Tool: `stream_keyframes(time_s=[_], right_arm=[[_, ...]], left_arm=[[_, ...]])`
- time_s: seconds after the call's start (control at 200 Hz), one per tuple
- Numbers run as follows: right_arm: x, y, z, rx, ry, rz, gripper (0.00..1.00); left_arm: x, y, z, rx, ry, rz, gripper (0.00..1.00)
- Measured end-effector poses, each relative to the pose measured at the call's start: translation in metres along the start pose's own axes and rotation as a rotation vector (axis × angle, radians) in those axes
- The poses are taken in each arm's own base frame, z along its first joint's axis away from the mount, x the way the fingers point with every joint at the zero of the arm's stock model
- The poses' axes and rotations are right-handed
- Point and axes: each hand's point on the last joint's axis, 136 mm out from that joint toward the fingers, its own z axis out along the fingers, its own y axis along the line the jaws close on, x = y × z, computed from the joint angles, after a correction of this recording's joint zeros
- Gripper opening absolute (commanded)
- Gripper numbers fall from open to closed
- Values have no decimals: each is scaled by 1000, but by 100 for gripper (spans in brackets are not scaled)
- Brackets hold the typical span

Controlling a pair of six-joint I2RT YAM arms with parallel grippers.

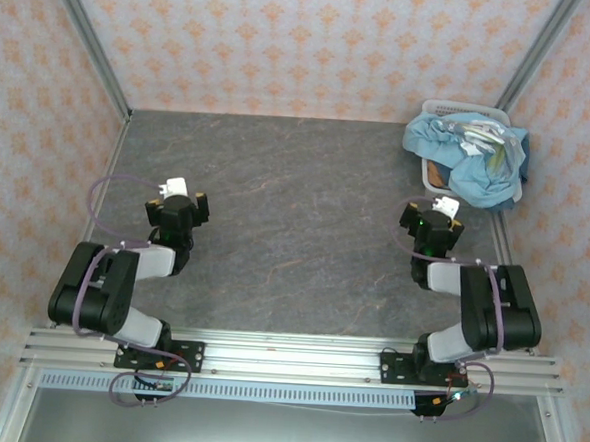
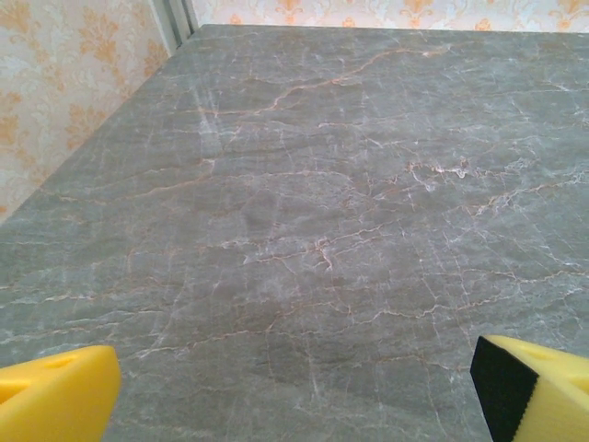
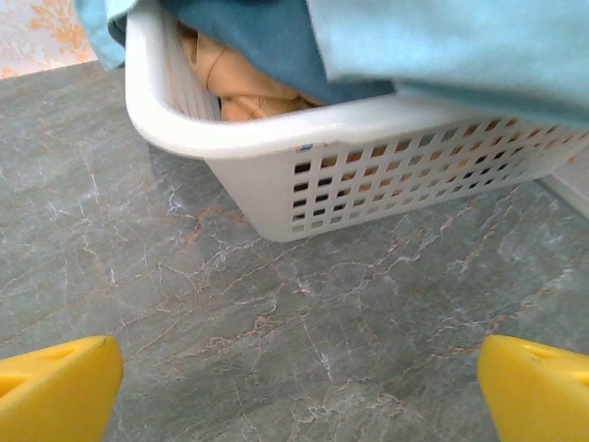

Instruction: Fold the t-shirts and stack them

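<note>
Part-hidden: light-blue t-shirt [image 1: 483,182] draped over white basket [image 3: 276,138], far right corner; darker blue t-shirt [image 3: 267,37] beneath; tan cloth [image 3: 244,92] under both, possibly another garment | Edges: right gripper [image 3: 294,391] near basket, fingers wide apart; left gripper [image 2: 294,391] likewise spread | Surface: grey marbled table [image 2: 304,212], patterned walls [image 1: 286,40]

Right wrist view: white basket [image 3: 276,198] cut off at right edge, light blue t-shirt [image 3: 442,46] and darker blue t-shirt [image 3: 267,37] cropped at top. Tan cloth [image 3: 244,87] mostly buried under the darker one.
</note>
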Motion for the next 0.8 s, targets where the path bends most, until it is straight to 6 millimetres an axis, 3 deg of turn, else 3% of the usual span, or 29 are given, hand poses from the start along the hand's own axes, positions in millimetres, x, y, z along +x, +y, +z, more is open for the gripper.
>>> stream_keyframes(time_s=[0.065,0.14,0.255,0.31,0.37,0.415,0.47,0.51,0.555,0.691,0.741,0.801], right_arm=[[-24,2,-17,-1,-47,5,99],[-74,8,-40,-8,-118,68,99],[-193,12,-76,-20,-216,267,99],[-238,6,-90,-29,-263,354,99],[-262,-7,-90,5,-257,416,99],[-273,-18,-83,62,-232,442,99],[-276,-28,-63,129,-178,454,100],[-276,-34,-48,169,-140,461,99],[-263,-41,-20,220,-65,456,99],[-202,-72,48,377,189,428,99],[-186,-81,64,416,255,423,100],[-166,-89,81,446,326,426,93]], left_arm=[[-21,-4,-13,4,-43,6,100],[-57,-12,-32,23,-127,-11,100],[-127,-14,-54,7,-154,-128,100],[-167,-7,-60,-33,-119,-210,100],[-219,1,-64,-47,-120,-345,99],[-241,3,-65,-21,-117,-417,97],[-247,5,-63,4,-92,-476,95],[-240,0,-62,31,-49,-494,94],[-228,-11,-60,67,7,-498,93],[-199,-73,-60,216,187,-436,88],[-195,-98,-66,280,227,-406,86],[-188,-126,-79,360,268,-378,83]])
